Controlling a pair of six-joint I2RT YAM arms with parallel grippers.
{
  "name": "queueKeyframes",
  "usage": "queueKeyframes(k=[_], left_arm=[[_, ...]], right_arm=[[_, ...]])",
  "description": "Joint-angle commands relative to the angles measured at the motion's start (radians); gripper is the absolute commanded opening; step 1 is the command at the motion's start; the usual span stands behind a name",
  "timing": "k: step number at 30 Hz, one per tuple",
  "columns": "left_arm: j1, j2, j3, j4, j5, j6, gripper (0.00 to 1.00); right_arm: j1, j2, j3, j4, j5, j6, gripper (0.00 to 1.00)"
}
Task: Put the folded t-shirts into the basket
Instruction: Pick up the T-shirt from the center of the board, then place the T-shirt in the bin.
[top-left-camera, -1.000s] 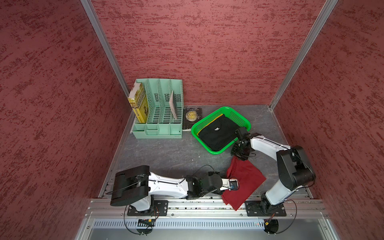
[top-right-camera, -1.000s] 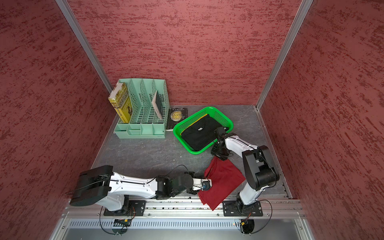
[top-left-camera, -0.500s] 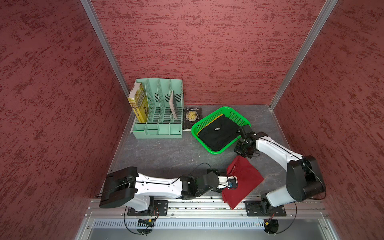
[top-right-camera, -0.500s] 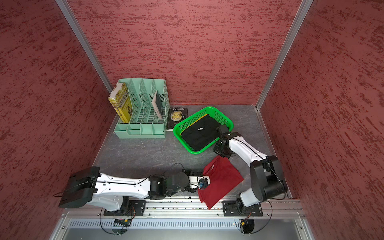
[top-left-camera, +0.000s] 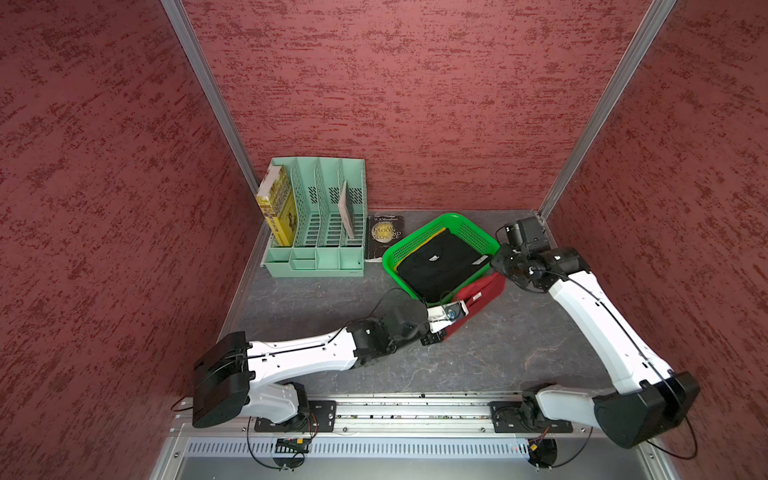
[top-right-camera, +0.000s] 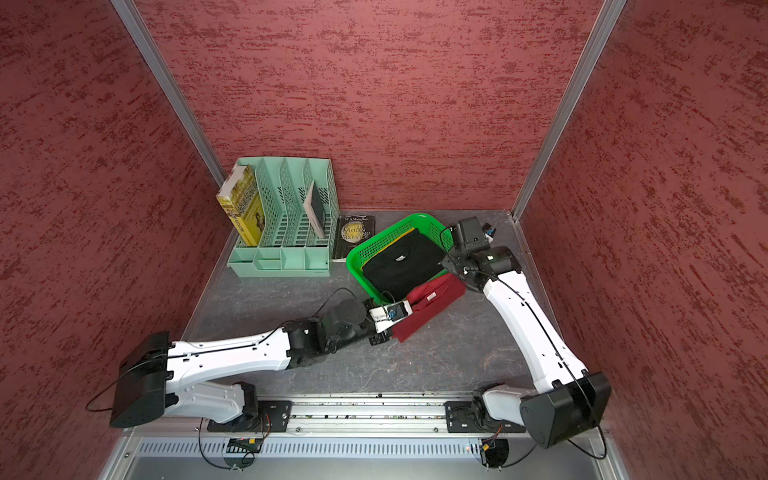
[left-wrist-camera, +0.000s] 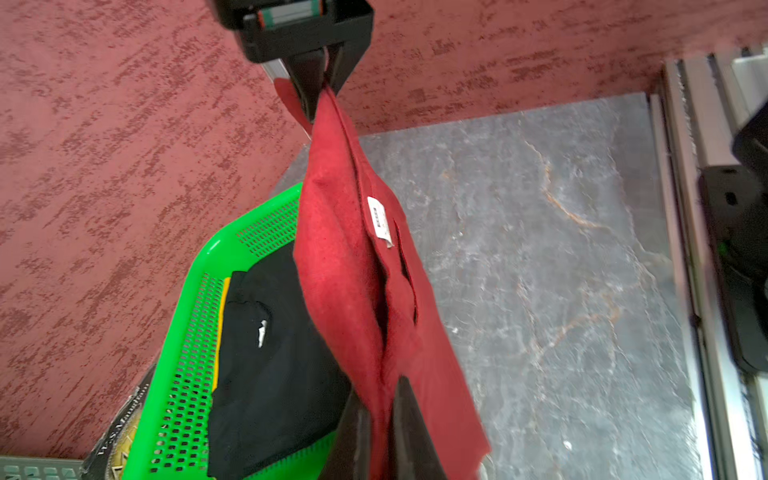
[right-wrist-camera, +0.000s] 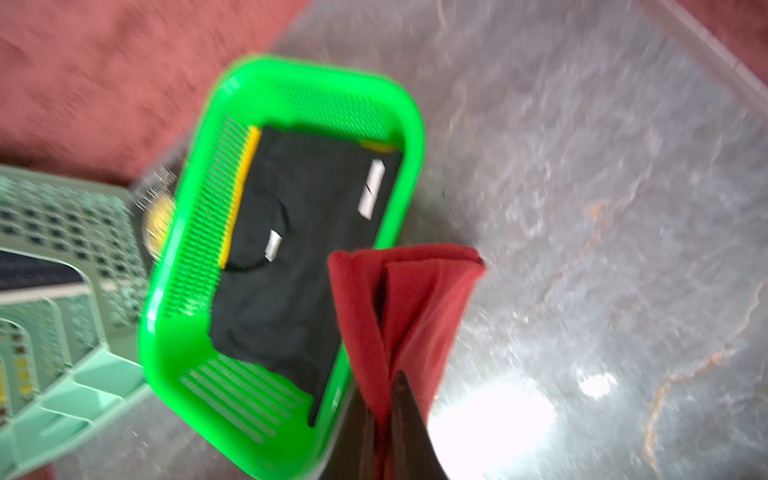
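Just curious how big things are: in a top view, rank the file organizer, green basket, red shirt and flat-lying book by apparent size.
1. mint file organizer
2. green basket
3. red shirt and book look about alike; the shirt is held up and bunched, so unranked.

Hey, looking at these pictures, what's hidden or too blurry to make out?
- Yellow t-shirt: only an edge shows in any view; the black t-shirt covers the rest.
- Left pincer: in both top views its wrist camera and the dark red t-shirt hide the fingertips.
- Shirt labels: print too small in every view.
- Book: cover smeared by motion blur in the right wrist view.
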Motion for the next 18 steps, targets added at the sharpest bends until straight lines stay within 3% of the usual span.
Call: queueKeyframes(k=[1,7,18], left_arm=[[0.071,0.044,0.081,-0.076,0.064,-0.056,0.00],[0.244,0.150,0.195,-0.123,0.170,-0.142,0.00],[0.394,0.450,0.395,-0.264,0.200,-0.164,0.00]], right_arm=[[-0.002,0.036,0.089,0.031,0.105,-0.015,0.00],[-0.004,0.199,0.249,0.141,0.138,-0.014,0.00],[-0.006,0.655,0.583,0.144,0.103,-0.008,0.00]])
